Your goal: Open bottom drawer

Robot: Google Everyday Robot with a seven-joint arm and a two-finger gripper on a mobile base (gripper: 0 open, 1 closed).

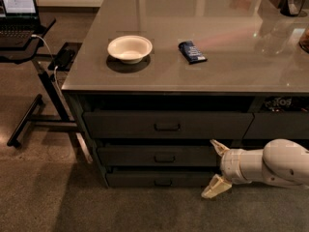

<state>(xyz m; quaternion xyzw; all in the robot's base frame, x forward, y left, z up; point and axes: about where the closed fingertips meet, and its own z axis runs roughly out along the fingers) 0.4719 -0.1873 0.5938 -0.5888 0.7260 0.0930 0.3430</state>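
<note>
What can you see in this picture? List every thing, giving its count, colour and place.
counter: one, grey, centre
bowl: one, white, on the counter's left part
packet: one, dark blue, on the counter, right of the bowl
taller drawers: two, dark grey, below the counter top
bottom drawer: one, dark grey, lowest, shut
laptop: one, screen lit, far left on the stand
stand: one, black, left of the counter
gripper: one, cream, fingers open, by the bottom drawer's right end
arm: one, white, lower right
</note>
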